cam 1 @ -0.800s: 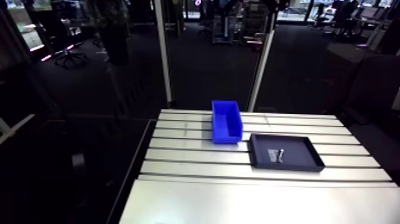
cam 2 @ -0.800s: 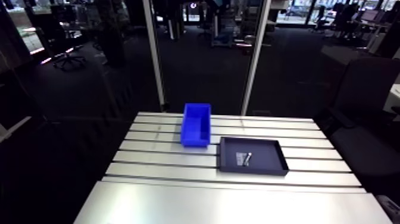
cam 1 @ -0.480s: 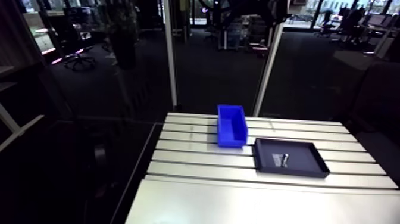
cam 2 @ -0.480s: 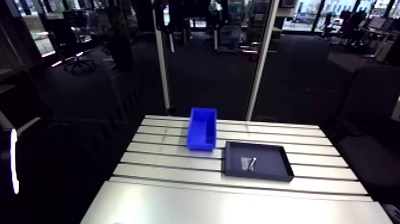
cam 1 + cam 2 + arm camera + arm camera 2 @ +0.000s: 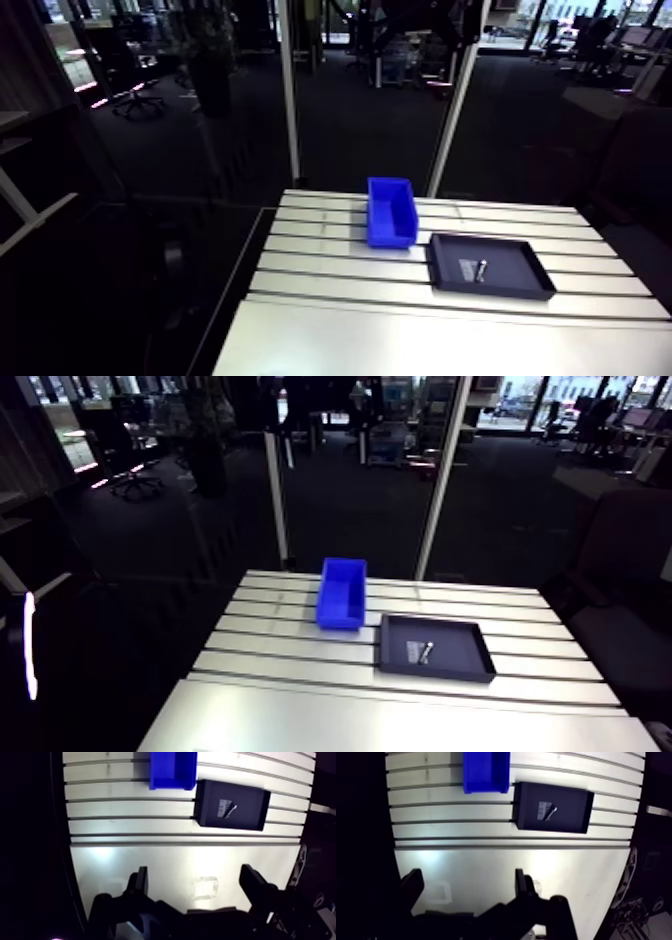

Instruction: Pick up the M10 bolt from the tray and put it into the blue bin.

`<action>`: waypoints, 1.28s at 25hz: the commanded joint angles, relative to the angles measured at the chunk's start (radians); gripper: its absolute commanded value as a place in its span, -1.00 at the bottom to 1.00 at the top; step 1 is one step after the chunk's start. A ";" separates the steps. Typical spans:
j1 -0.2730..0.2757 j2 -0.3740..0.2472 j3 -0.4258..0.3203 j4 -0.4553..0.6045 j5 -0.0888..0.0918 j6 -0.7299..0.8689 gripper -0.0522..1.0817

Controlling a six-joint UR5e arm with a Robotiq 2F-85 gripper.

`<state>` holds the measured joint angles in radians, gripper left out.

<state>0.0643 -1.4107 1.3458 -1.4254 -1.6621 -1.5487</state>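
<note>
In the arm view a small silvery M10 bolt (image 5: 481, 269) lies in a shallow black tray (image 5: 520, 285) on the right of the slotted table. A blue bin (image 5: 390, 212), open on top, stands just left of and behind the tray. The wrist view looks down from high above: the bolt (image 5: 231, 810) rests in the tray (image 5: 252, 817) beside a pale label, far ahead of my gripper (image 5: 195, 872). The bin (image 5: 172, 769) stands beside the tray. The gripper is open, its dark fingers (image 5: 141, 883) wide apart over the smooth table plate with nothing between them.
The aluminium table (image 5: 330, 270) has long slots at the back and a smooth plate (image 5: 420, 345) at the front. Two upright posts (image 5: 290, 100) rise behind its back edge. Beyond the left edge the floor is dark.
The arm view has shifted a little, so the camera has moved. Bolt, tray and bin lie where they were.
</note>
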 commanded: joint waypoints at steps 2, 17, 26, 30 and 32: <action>0.000 0.000 0.000 -0.011 0.008 0.005 -0.90; -0.201 -0.047 0.098 -0.119 0.015 0.247 -0.90; -0.299 -0.081 0.263 -0.250 0.032 0.236 -0.90; -0.304 -0.079 0.335 -0.333 0.032 0.230 -0.89; -0.308 -0.075 0.362 -0.358 0.032 0.224 -0.89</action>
<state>-0.2310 -1.4892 1.6289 -1.7022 -1.6311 -1.3139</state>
